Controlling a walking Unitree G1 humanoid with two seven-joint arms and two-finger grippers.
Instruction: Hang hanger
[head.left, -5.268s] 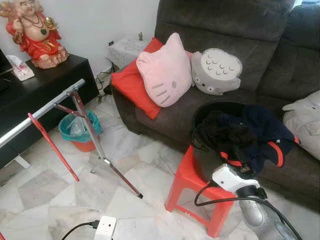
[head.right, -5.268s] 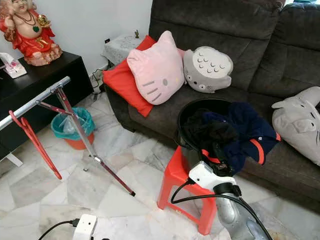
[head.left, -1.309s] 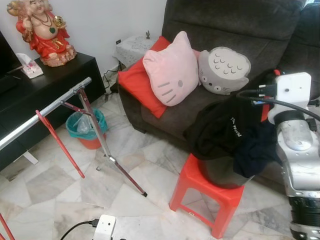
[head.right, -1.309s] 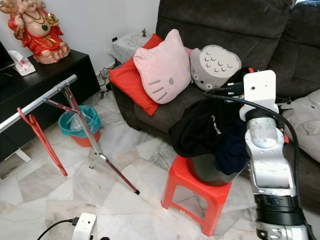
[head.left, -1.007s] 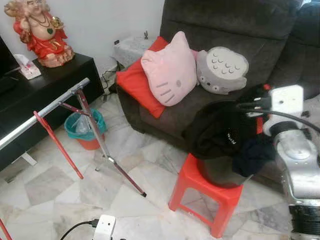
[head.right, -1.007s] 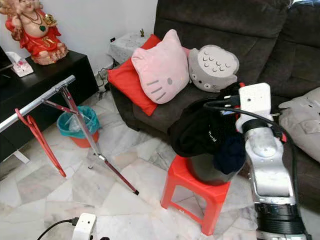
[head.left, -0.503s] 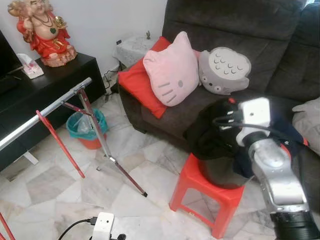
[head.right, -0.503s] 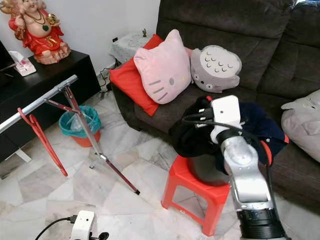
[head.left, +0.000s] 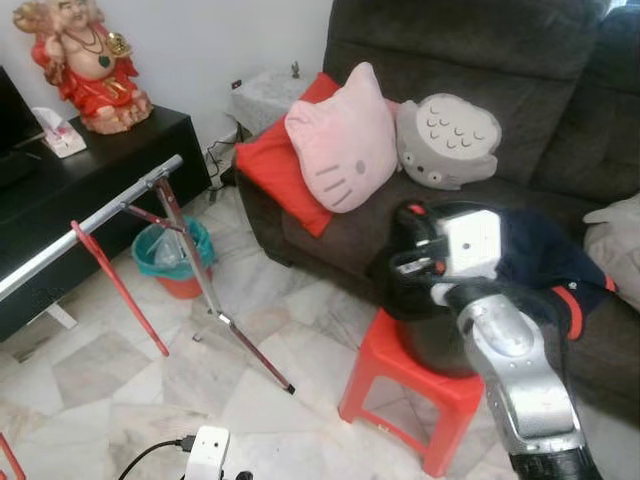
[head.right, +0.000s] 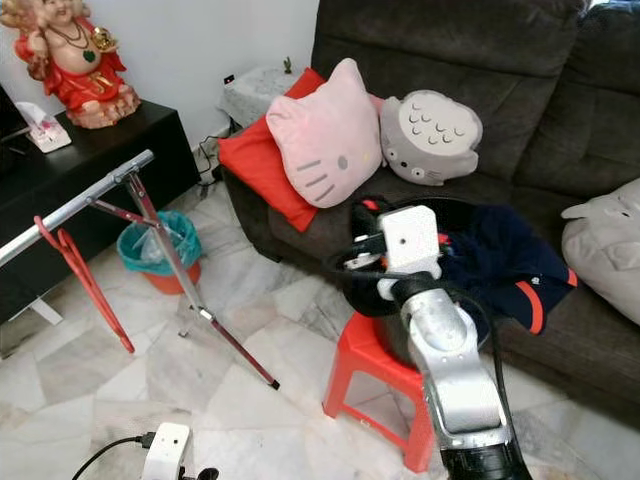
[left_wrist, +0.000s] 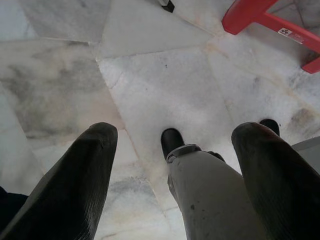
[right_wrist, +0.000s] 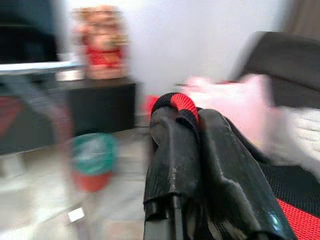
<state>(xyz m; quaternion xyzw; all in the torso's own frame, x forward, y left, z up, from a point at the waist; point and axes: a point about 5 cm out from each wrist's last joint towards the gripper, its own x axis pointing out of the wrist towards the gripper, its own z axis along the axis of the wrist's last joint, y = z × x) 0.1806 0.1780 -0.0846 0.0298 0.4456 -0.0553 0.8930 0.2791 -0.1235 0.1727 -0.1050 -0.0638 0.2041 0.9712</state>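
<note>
Stool (head.left: 400, 372) stands on the floor (head.left: 120, 380) just before the sofa (head.left: 520, 110), a basket (head.left: 440, 345) on top with clothes (head.left: 540, 265) spilling over it onto the seat. Four cushions (head.left: 345, 140) lean on the sofa behind. Left of the stool, the rack (head.left: 150, 215); a bin (head.left: 170, 262) behind its leg. Far left, a cabinet (head.left: 90, 165) with a statue (head.left: 85, 62) on it.

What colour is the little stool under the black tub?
The stool is bright red, seen best in the left eye view.
</note>
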